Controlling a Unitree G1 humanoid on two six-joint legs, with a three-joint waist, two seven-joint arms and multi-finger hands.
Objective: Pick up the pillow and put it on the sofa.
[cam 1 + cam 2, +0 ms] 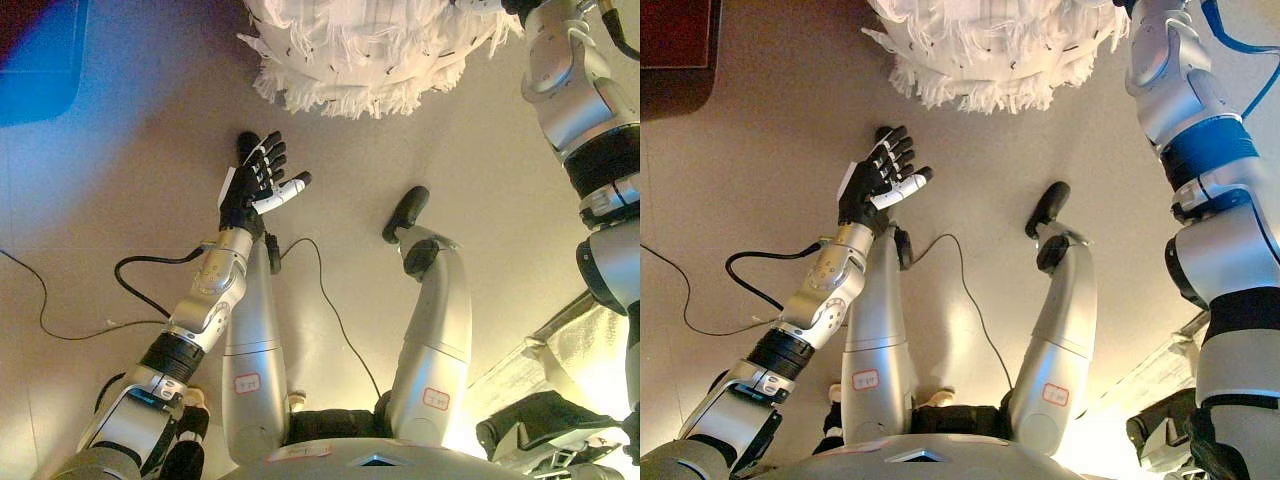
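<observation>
The pillow [370,50], white with a shaggy fringe along its edge, fills the top middle of both eye views above the floor. My left hand [262,180] is held out below its left lower edge, fingers straight and spread, apart from the fringe and holding nothing. My right arm [1185,110] reaches up along the right side to the pillow's right end. Only a dark bit of the right hand [518,8] shows at the top edge beside the pillow, and its fingers are cut off there.
A dark brown piece of furniture [675,50] sits in the top left corner. A pale cushioned edge [590,345] shows at the lower right. Beige floor [120,200] lies under everything.
</observation>
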